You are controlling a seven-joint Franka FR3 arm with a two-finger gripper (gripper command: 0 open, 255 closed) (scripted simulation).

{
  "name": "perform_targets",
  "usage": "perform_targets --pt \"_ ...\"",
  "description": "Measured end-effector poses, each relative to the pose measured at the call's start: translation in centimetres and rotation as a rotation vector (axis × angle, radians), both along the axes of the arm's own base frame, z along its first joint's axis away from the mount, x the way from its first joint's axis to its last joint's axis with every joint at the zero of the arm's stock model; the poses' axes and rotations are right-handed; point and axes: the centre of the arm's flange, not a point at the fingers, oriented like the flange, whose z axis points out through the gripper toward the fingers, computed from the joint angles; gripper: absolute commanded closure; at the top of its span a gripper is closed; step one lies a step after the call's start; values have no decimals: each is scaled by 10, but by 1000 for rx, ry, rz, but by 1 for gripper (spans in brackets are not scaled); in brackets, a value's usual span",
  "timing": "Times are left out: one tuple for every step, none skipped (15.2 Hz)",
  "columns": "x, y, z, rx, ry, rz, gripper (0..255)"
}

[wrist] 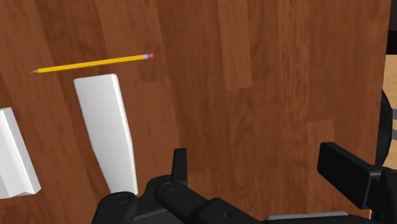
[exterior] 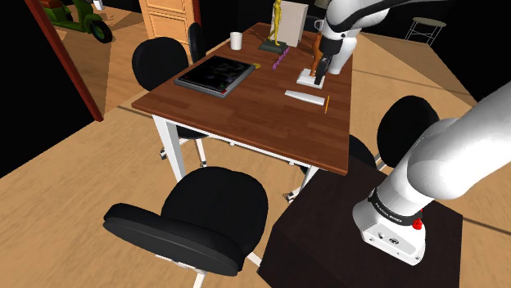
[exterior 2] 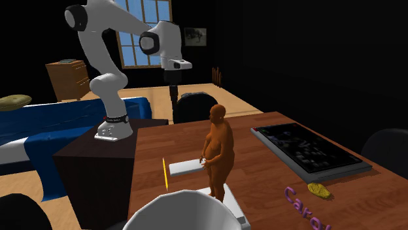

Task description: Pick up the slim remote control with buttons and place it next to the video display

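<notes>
The claw (wrist: 256,159) is open: its two black fingers (wrist: 180,163) stand well apart and there is only bare wood of the desk (exterior: 246,114) between them. It hangs above the desk and holds nothing.

The slim remote control (wrist: 107,130) is drawn plain white, and I cannot see any buttons on it. It lies flat on the desk just beside the claw, outside the left finger and not touching it. A yellow pencil (wrist: 95,63) with a pink end lies just beyond the far end of the remote. In the shoulder view the remote is near the desk's right side, with the pencil at its right.

Just behind the remote stands an orange figurine (exterior: 314,56) on a white base (exterior: 310,80). The video display (exterior: 214,75) is a dark flat screen that lies on the desk at the shoulder view's left, well apart from the remote. Farther on the desk are a white cup (exterior: 236,40) and a golden figure (exterior: 277,23). Black chairs (exterior: 205,214) stand around the desk.
</notes>
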Motion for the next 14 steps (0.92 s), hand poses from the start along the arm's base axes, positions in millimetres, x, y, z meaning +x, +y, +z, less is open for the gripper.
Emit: perform_targets --pt "6 -9 -7 3 1 6 0" --pt "14 -19 -14 6 2 12 0" --pt "17 -29 -23 9 4 17 0" --pt "24 -39 -30 11 4 23 0" --pt "28 -46 -38 14 6 29 0" --pt "33 -57 -47 16 7 34 0" --pt "42 -65 -55 19 8 41 0" --pt "46 -74 -63 22 9 47 0" --pt "52 -83 -70 24 10 53 0" --pt "60 -91 -79 27 11 59 0" --pt "66 -102 -89 29 13 64 0" --pt "72 -109 -98 32 14 70 0" --pt "78 -117 -106 35 16 76 0" --pt "84 -127 -112 38 17 82 0"
